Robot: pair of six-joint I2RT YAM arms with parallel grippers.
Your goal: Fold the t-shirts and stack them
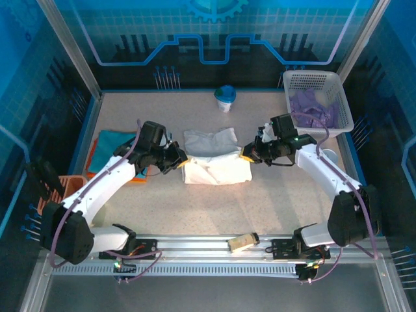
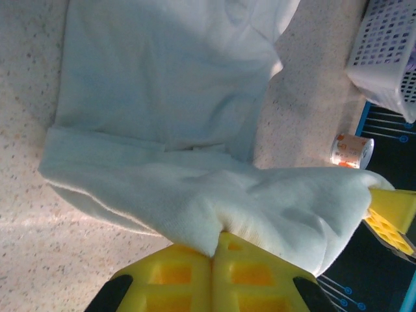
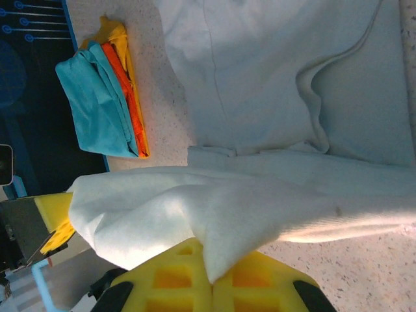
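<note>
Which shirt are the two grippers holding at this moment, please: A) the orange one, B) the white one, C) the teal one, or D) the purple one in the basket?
B: the left gripper and the right gripper are each shut on cloth of the white t-shirt, one at either side.

From above, a lifted fold of the white t-shirt (image 1: 216,162) at the middle of the table (image 1: 260,208) covers the tips of the left gripper (image 1: 184,159) and right gripper (image 1: 246,155), and each wrist view's bottom edge cuts off the yellow fingers (image 2: 253,273) pinching it. By the table's left edge the teal t-shirt (image 3: 97,97) hides all but a strip of the orange t-shirt (image 3: 127,97). The basket (image 2: 390,58) is cut by the left wrist view's right edge; the small roll (image 2: 351,150) beside it is too blurred to name.
</note>
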